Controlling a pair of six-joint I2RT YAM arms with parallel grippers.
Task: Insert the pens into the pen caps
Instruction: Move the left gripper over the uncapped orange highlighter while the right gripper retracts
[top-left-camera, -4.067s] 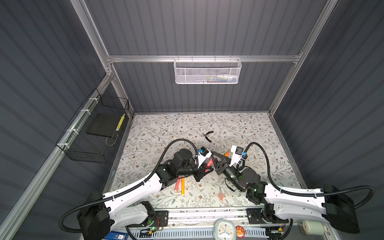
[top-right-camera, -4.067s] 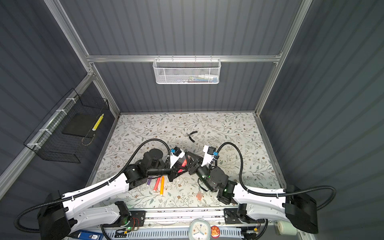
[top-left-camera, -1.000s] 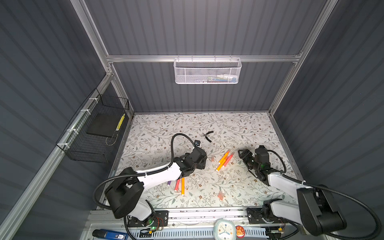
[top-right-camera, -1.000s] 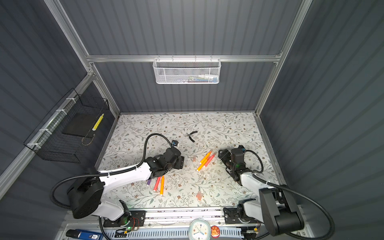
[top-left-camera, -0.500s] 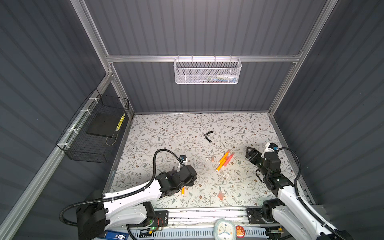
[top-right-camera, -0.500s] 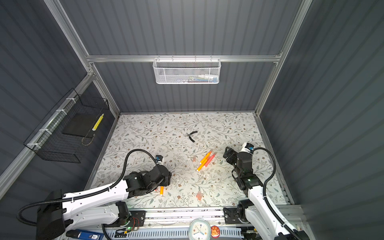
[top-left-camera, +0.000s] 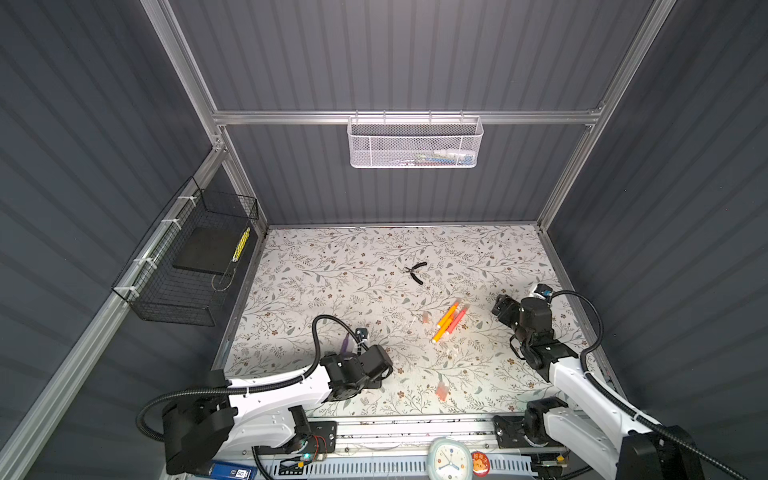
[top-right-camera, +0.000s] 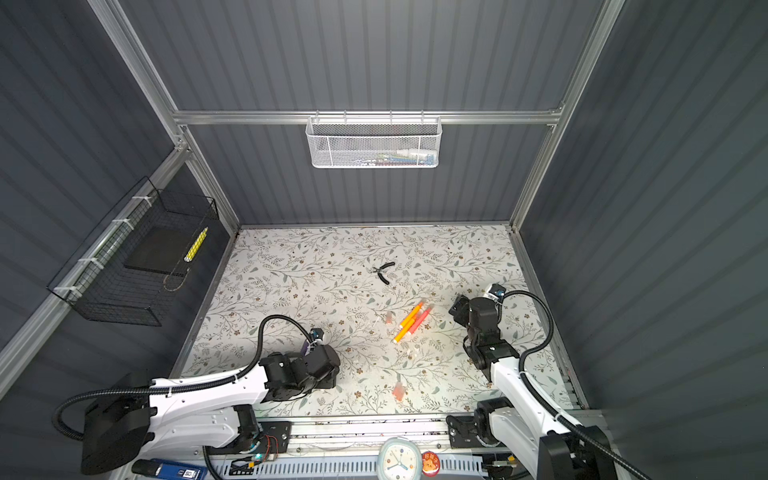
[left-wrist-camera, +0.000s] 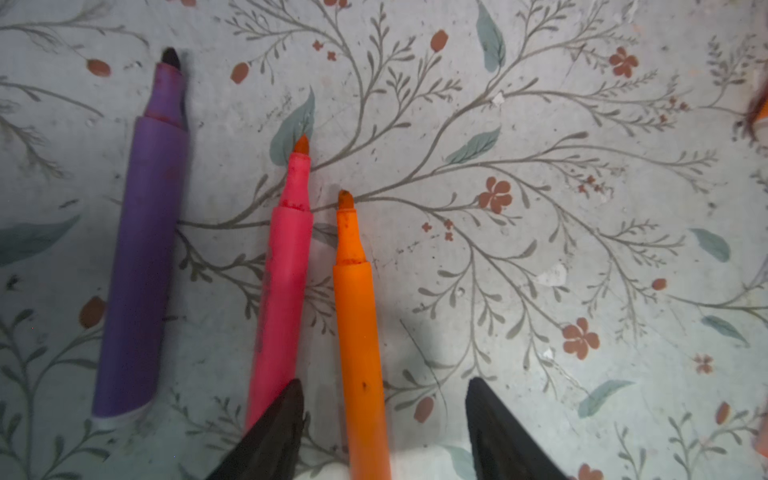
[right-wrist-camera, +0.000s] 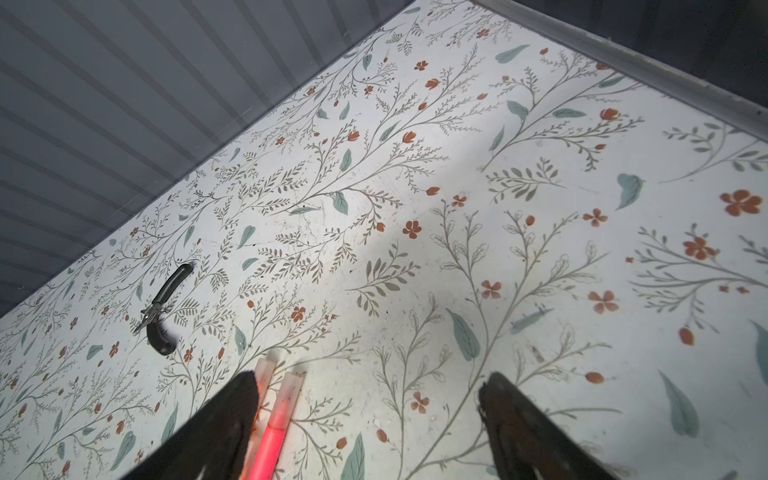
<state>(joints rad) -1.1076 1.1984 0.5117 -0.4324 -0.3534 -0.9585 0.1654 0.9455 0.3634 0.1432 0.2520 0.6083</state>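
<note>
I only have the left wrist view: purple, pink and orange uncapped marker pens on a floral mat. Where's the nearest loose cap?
Observer: A short pinkish-orange translucent pen cap lies near the front edge of the floral table, about mid-width.
Operator: Any others?
Observer: A second tinted cap lies mid-table, just left of a cluster of orange and pink pens.
Operator: Is the right hand free?
Observer: Yes, the right hand is open and empty.

I see the flowery table (top-left-camera: 332, 266) lit bright from above, and the grey walls (top-left-camera: 83, 124) are dark. The left arm (top-left-camera: 282, 386) drops a soft shadow beside it. Up close, the purple pen (left-wrist-camera: 141, 257) looks a bit fuzzy, and the black fingertips (left-wrist-camera: 274, 432) are blurry.
</note>
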